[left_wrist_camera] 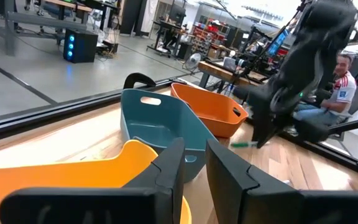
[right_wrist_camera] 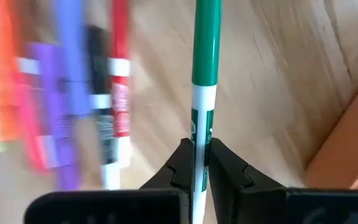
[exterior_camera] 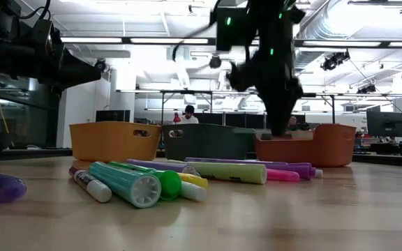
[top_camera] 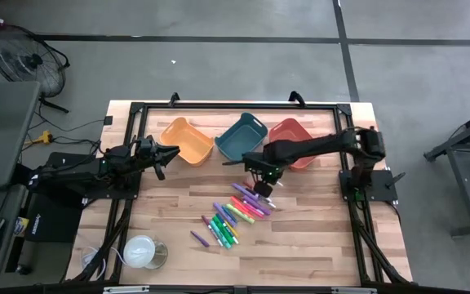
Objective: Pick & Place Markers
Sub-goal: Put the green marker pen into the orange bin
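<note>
Several bright markers (top_camera: 235, 214) lie heaped on the wooden table's middle (exterior_camera: 159, 183); a single purple one (exterior_camera: 2, 187) lies apart. Over the heap's far edge, near the red bin (top_camera: 294, 139), my right gripper (top_camera: 264, 176) points down, shut on a green-and-white marker (right_wrist_camera: 204, 43). That marker also shows as a thin green stick (left_wrist_camera: 244, 144) under the gripper in the left wrist view. My left gripper (left_wrist_camera: 194, 180) waits level at the table's left side, beside the yellow-orange bin (top_camera: 186, 140). A narrow gap shows between its fingers, with nothing in it. My right gripper pinches the marker's white barrel (right_wrist_camera: 199, 134) between its two fingers (right_wrist_camera: 179, 165), just below the green part. The fingers come from above and lie across the marker. The marker is lifted clear of the table and lies about level, its green end sticking out past the fingers.
Three bins stand in a row along the far side: yellow-orange, blue (top_camera: 241, 137) and red. A white round cup (top_camera: 141, 251) sits near the front left corner. People sit at desks in the room beyond the table.
</note>
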